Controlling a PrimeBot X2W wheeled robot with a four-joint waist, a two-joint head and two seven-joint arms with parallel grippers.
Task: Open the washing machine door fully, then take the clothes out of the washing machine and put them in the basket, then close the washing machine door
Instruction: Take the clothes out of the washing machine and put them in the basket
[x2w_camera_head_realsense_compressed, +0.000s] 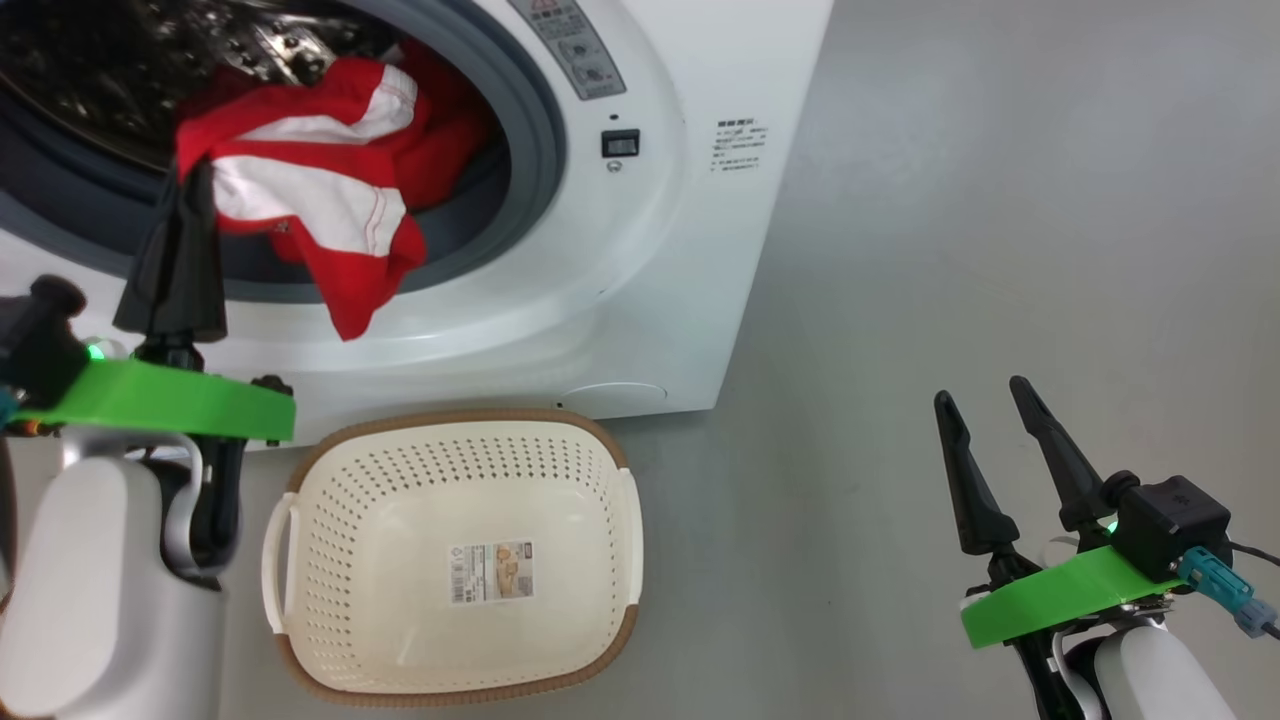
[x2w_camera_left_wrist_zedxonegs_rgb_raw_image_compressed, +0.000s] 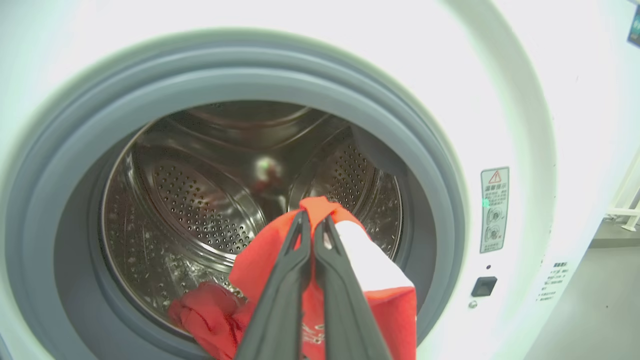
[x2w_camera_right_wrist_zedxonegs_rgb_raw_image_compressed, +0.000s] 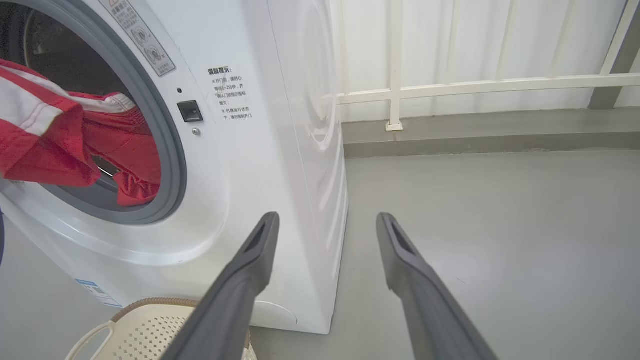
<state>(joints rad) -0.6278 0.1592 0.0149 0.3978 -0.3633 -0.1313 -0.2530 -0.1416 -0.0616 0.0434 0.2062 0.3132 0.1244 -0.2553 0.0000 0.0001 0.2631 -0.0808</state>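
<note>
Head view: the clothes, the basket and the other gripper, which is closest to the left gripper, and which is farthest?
1. The clothes, pinched in the left gripper at the washing machine opening.
2. The basket, on the floor lower down.
3. The right gripper, far at the lower right.

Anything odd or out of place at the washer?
Only the red-and-white clothes: pinched by the shut left pincer, they drape out over the grey gasket, part inside the drum. Nothing spilled or damaged.
</note>
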